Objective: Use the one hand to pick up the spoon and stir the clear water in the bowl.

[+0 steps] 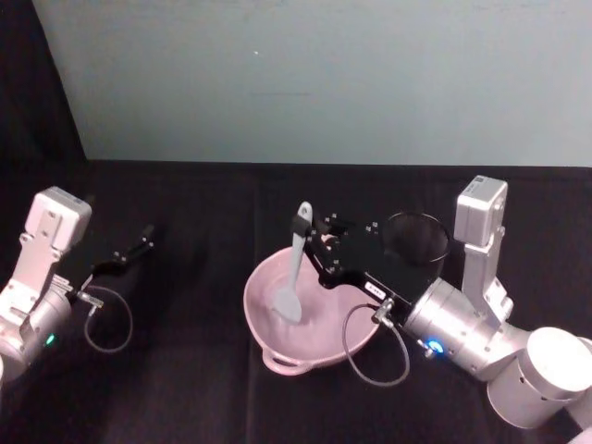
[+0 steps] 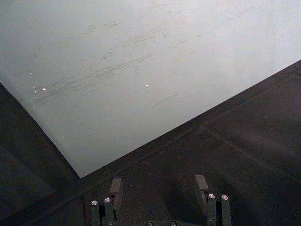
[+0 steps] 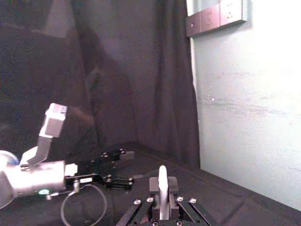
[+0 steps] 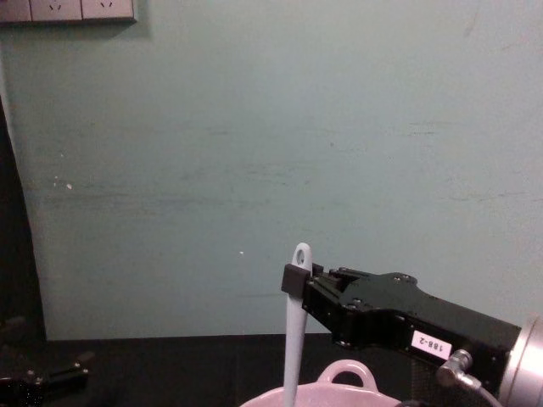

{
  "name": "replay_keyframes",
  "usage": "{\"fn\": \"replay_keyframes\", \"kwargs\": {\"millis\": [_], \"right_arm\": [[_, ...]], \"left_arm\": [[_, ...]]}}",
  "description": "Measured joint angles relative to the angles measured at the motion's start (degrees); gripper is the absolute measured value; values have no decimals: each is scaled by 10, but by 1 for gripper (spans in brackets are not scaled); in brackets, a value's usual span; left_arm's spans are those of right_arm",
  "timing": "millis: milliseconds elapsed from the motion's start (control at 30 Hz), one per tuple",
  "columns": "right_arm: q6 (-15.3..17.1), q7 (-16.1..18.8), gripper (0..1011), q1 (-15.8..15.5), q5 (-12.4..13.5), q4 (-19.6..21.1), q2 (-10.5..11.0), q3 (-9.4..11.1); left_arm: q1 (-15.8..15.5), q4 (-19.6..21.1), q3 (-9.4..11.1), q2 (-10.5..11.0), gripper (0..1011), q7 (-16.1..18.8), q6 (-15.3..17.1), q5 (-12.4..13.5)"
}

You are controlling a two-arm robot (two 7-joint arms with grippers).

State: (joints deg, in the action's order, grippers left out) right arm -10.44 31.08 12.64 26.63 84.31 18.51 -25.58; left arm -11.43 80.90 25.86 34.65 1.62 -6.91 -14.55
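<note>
While the blade sits in the bowl point(image 1: 262, 298): I'd keep the spoon point(image 1: 294, 270) near upright and carry it round in slow, small circles, well inside the pink wall, so nothing slops over the rim.
Depth: in the head view the blade looks low in the basin. Whether it touches the bottom I cannot tell, so I'd not press down further.
Grip: the right gripper point(image 1: 303, 225) is clamped on the handle just under its hole. A hold that high may let the blade swing, so gentle turns suit it best.
Spoon, look: long, slim, pale blue-white plastic, with a hole at the top end and a flat, squarish blade. It stands at the centre of the head view and at bottom centre of the chest view.
Bowl, look: pale pink, glossy and round, at lower centre, with a small loop handle on the rim toward the bottom of the frame. The water is probably there but too clear to make out.
Mesh cup point(image 1: 418, 239): black, right of centre, just beyond the right gripper. The wrist ought to stay off it.
Left gripper point(image 1: 139, 243): idle at the left of the frame over the black cloth point(image 1: 194, 388), fingers apart, nothing in them.
</note>
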Motion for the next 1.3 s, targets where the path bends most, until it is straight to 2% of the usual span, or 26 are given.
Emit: {"fn": "replay_keyframes", "kwargs": {"millis": [167, 300, 567, 833, 1100, 1300], "right_arm": [[-5, -8, 110, 11, 1, -23, -6, 8], [-7, -14, 110, 12, 0, -26, -2, 19], [-7, -23, 110, 1, 0, -11, 15, 41], [-4, -26, 110, -18, -9, 18, 31, 50], [7, -16, 110, -36, -14, 50, 45, 40], [10, -7, 110, -42, -15, 68, 44, 24]], "left_arm": [[0, 0, 0, 0, 1005, 0, 0, 0], [0, 0, 0, 0, 1005, 0, 0, 0], [0, 0, 0, 0, 1005, 0, 0, 0], [0, 0, 0, 0, 1005, 0, 0, 0], [0, 0, 0, 0, 1005, 0, 0, 0], [0, 0, 0, 0, 1005, 0, 0, 0]]}}
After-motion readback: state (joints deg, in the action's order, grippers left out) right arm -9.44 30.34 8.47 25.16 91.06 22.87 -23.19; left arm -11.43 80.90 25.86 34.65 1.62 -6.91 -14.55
